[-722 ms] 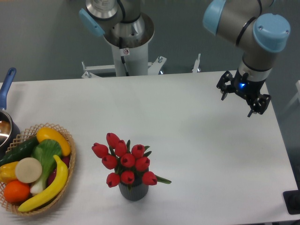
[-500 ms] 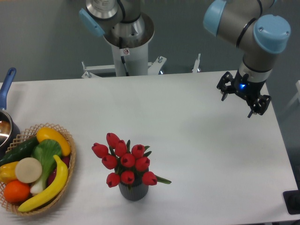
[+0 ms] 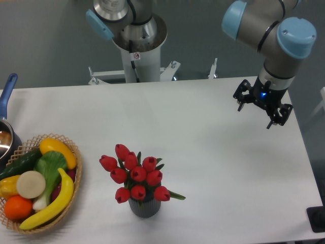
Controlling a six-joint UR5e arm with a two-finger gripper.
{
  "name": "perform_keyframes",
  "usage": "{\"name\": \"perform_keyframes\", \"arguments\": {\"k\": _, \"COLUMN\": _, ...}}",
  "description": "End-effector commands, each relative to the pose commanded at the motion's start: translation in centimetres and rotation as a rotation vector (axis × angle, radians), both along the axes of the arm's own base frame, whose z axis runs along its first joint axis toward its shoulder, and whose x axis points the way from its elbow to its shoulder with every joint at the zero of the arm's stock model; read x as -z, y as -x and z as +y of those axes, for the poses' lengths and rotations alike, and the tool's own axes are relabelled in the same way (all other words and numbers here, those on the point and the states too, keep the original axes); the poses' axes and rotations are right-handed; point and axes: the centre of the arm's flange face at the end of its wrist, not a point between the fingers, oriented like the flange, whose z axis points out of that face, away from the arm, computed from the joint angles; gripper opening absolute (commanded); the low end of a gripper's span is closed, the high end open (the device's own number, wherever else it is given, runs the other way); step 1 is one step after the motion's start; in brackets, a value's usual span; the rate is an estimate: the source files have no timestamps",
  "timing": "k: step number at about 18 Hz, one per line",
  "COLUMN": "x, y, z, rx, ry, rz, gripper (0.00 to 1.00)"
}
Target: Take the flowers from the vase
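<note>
Nearest you, at the bottom centre of the frame, the vase (image 3: 144, 207) stands upright on the white table (image 3: 213, 162), close to its front edge. The flowers (image 3: 134, 173) sit in it, stems down inside the ribbed wall, red buds packed into a tight dome that hides the rim from above; one green leaf pokes out low on the right. Because the buds cover the mouth, you will probably have to take the bunch by the heads or come in from the side for the stems.

At the lower left, the basket (image 3: 76, 175) holds a banana, an orange, a cucumber and other produce. It is well apart from the vase, so it should not crowd an approach from the right. Just above it at the left edge you see part of the pot (image 3: 6, 140), its blue handle pointing up and back.

Farther back, in the upper right of the frame, the gripper (image 3: 258, 110) hangs above the far right part of the table, well apart from the flowers. Its two fingers are spread wide with nothing between them, which suits a reach not yet begun. Behind the table at upper centre stands the arm's base column (image 3: 137, 46).
</note>
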Motion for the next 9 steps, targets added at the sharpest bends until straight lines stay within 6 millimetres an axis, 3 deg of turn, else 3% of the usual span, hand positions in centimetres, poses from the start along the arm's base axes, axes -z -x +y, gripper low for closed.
{"name": "perform_keyframes", "arguments": {"k": 2, "x": -0.2, "y": -0.8, "z": 0.2, "rx": -0.033, "ry": -0.085, "rz": -0.019, "gripper": 1.0}}
{"name": "perform_keyframes", "arguments": {"k": 5, "x": -1.0, "y": -3.5, "z": 1.2, "rx": -0.086, "ry": -0.21, "rz": 0.025, "gripper": 1.0}}
{"name": "perform_keyframes", "arguments": {"k": 9, "x": 0.5, "y": -6.3, "z": 3.6, "rx": -0.112, "ry": -0.314, "rz": 0.005, "gripper": 1.0}}
